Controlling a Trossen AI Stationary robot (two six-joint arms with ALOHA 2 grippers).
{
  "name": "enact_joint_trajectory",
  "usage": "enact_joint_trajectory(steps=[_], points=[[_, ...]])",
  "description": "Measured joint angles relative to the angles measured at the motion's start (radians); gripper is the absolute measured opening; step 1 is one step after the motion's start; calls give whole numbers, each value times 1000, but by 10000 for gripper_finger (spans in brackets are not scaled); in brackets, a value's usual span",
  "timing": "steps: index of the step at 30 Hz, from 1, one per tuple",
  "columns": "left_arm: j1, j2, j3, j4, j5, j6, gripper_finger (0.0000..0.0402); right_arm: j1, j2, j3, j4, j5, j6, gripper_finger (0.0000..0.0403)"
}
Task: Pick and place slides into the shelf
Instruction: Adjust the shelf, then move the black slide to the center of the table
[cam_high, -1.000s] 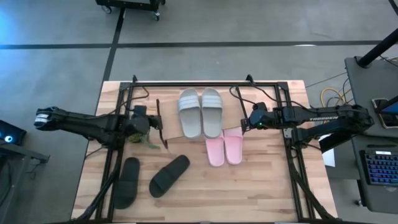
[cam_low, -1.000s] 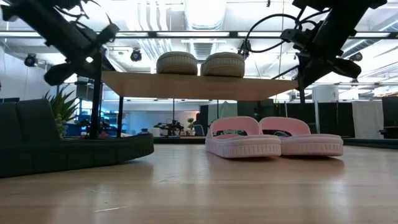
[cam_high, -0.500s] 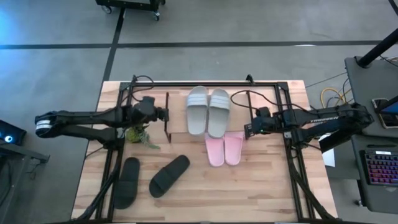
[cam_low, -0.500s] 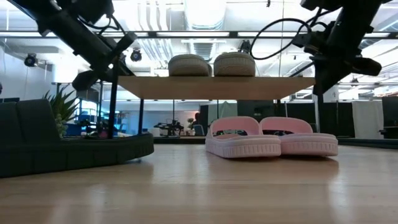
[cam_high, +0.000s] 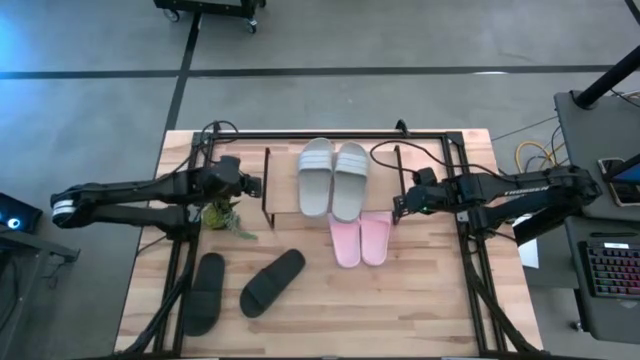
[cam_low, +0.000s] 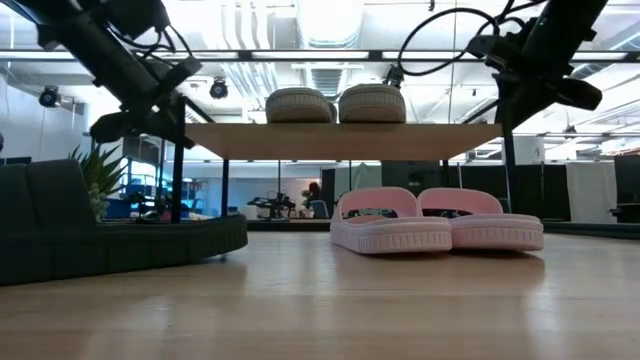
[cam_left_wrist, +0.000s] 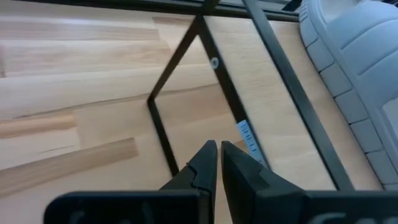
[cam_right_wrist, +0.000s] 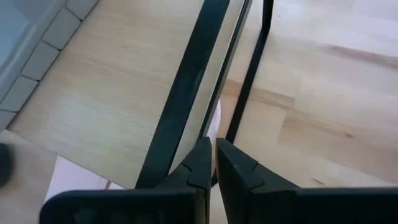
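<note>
High view: the shelf (cam_high: 283, 185), a black-framed rack with a light wooden top board, stands near the table's (cam_high: 430, 300) far edge, midway between its left and right edges. Two pale grey-green slides (cam_high: 333, 178) lie side by side on the top board. Two pink slides (cam_high: 361, 239) lie together on the table, partly under the board's near right corner. Two black slides (cam_high: 240, 287) rest apart near the table's near left corner, one angled. A small potted plant (cam_high: 222, 214) stands just beside the shelf's left end. The left gripper (cam_high: 256, 186) sits at the shelf's left end frame, its fingers together; the left wrist view shows the tips pressed shut just beside a thin black frame bar, and whether they touch it cannot be told. The right gripper (cam_high: 398, 203) sits at the shelf's right end frame, fingers likewise together beside a black bar.
</note>
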Motion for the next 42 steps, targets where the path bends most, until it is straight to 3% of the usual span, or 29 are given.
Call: enact_joint_trajectory(steps=[6,12,16,20,25,28,31,36,42], points=[[0,-74,0,-81,-11,6,8,0,-3,5,-28,21,6,18],[-15,-196,7,-140,-9,11,8,33,-32,98,-220,107,63,18],[-73,-254,24,-144,107,49,8,92,-36,185,-304,125,66,18],[-222,-236,29,-115,198,21,7,188,-25,245,-304,124,61,18],[-522,-116,28,-1,189,-143,1,322,30,303,-303,75,126,18],[-742,-2,52,88,80,-238,1,398,83,324,-307,72,174,18],[-924,121,109,13,-50,-345,0,449,137,338,-312,71,215,18],[-1112,314,248,-197,-92,-616,0,504,219,350,-309,22,242,18],[-1220,520,377,-214,-82,-784,0,555,310,372,-241,-12,226,18]])
